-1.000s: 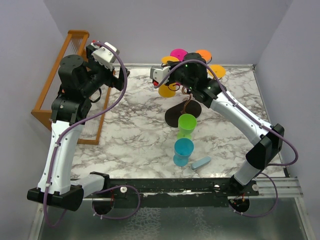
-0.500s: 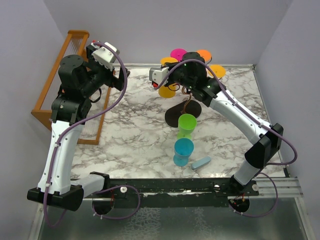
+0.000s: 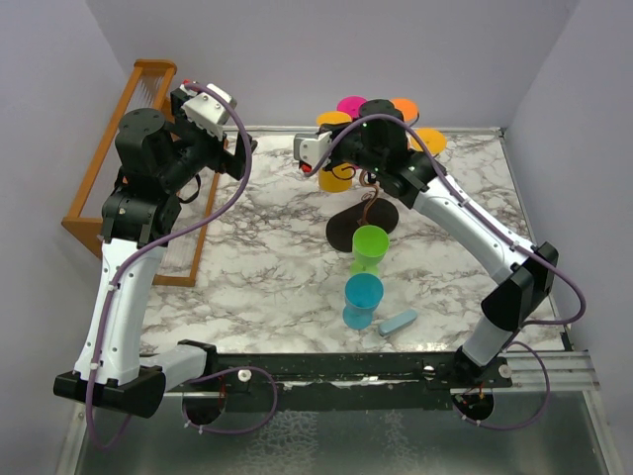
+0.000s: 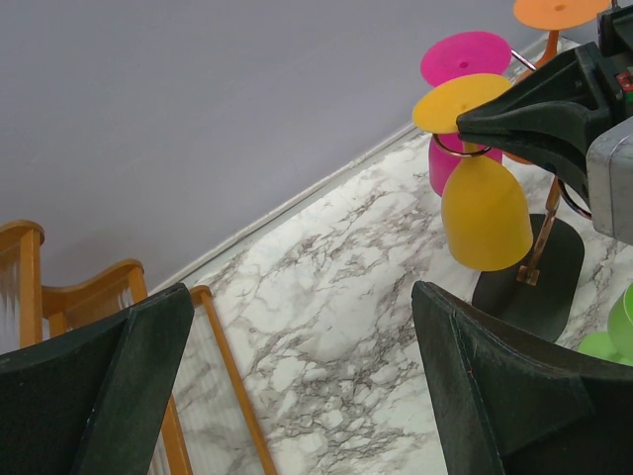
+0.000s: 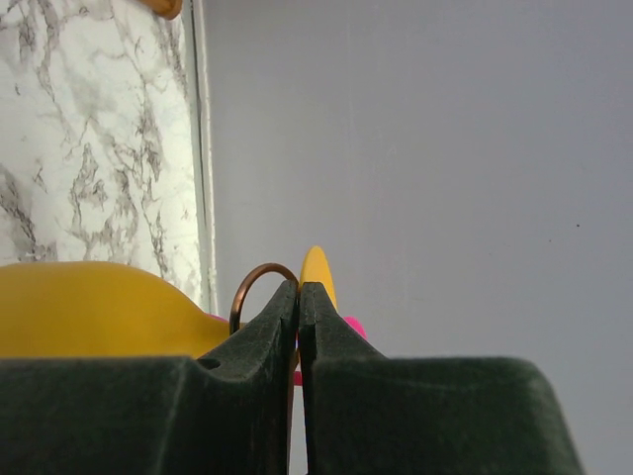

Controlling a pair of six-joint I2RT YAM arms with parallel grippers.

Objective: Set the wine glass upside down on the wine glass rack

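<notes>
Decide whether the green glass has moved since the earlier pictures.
No. The green glass stands where it did, at the near edge of the wine glass rack's base, just behind the blue glass.

Six wine glasses showing: yellow glass (image 3: pixel 334 180), magenta glass (image 3: pixel 353 104), orange glass (image 3: pixel 401 106), amber glass (image 3: pixel 430 142), green glass (image 3: pixel 371 245), blue glass (image 3: pixel 362 295). One wine glass rack (image 3: pixel 346 230) standing. One wooden rack (image 3: pixel 155 79) sitting. One pale blue block (image 3: pixel 398 322) lying. Two grippers appearing: left gripper (image 4: pixel 302 297), right gripper (image 5: pixel 299 292).

Soft, even, bright light; shadows on the marble table (image 3: pixel 267 267) are faint and soft-edged. The overhead view is sharp throughout. In the wrist views the close dark fingers (image 4: pixel 99 396) look slightly blurred, and the wall (image 5: pixel 445 148) is evenly lit
</notes>
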